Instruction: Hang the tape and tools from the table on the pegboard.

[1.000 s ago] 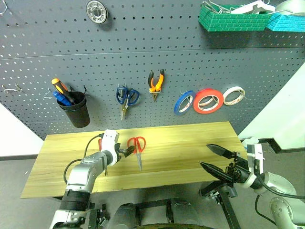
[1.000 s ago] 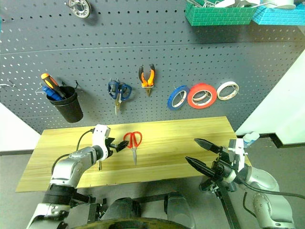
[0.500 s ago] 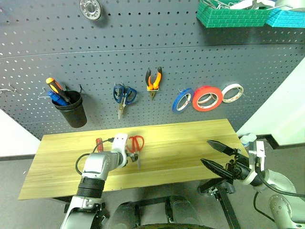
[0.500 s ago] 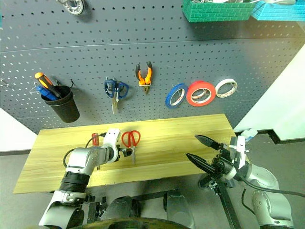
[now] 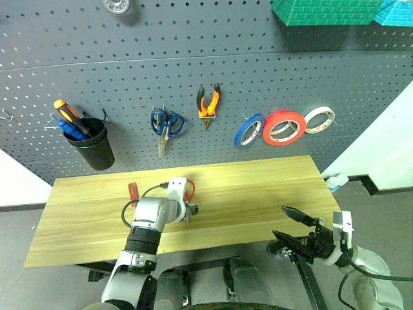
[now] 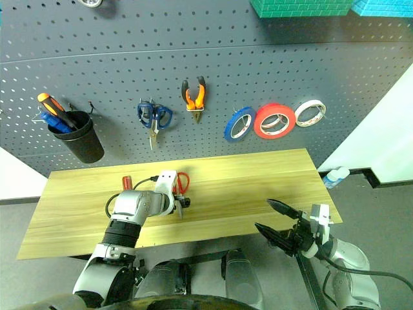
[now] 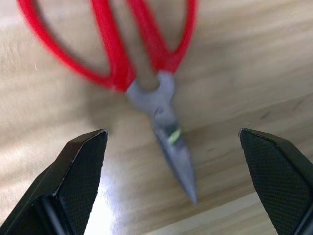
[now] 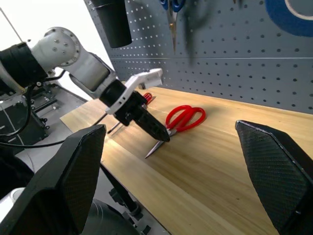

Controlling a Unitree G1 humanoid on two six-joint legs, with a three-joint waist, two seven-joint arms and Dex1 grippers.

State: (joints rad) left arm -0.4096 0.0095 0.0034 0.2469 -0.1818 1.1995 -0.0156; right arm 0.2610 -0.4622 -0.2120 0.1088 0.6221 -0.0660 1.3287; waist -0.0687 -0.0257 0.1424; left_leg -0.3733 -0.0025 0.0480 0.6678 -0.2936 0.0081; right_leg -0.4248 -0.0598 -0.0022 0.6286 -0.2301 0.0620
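Red-handled scissors (image 7: 146,73) lie flat on the table (image 5: 258,194), blades toward its front edge. My left gripper (image 7: 171,133) points down over the blades, open, one finger on each side, holding nothing. From the head its wrist hides part of the handles (image 6: 182,183). A slim screwdriver with a dark red handle (image 5: 132,192) lies just left of that arm. The red tape (image 5: 282,127) and the orange-handled pliers (image 5: 208,106) hang on the pegboard (image 5: 193,64). My right gripper (image 5: 279,221) is open and empty, off the table's front right edge.
On the pegboard hang a black cup with screwdrivers (image 5: 93,145), blue-handled scissors (image 5: 166,126), a blue roll (image 5: 248,131) and a white roll (image 5: 319,121). Green and teal baskets (image 5: 322,11) sit at the top right. A bottle (image 5: 335,182) stands past the table's right end.
The head view has tilted down. My left gripper swung right and tipped down over the scissors' blades. My right gripper sank lower in front of the table edge.
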